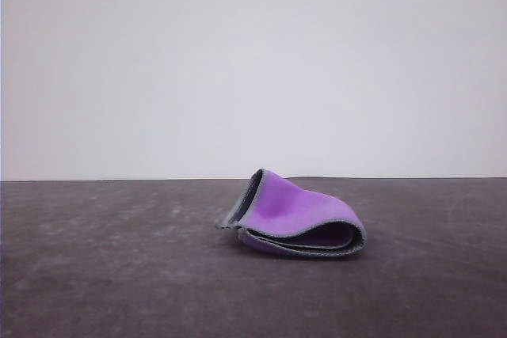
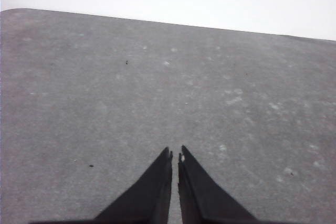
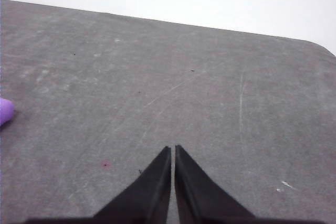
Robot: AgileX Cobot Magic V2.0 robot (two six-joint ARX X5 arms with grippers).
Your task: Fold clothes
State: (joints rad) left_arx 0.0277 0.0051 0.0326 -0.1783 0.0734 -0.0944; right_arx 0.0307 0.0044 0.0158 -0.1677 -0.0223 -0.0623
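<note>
- The left hand (image 2: 175,156) has two black, pointed fingers pressed together, with nothing between them, above bare counter.
- The right hand (image 3: 172,149) has the same tapered black fingers, together and empty.
- The counter (image 1: 95,275) is dark grey, matte, with pale speckles and fine scratches.
- The cloth (image 1: 297,215) lies on the counter, a little right of the middle, folded into a soft loose roll, purple face outside, dark grey inside, with light grey stitched edging.
</note>
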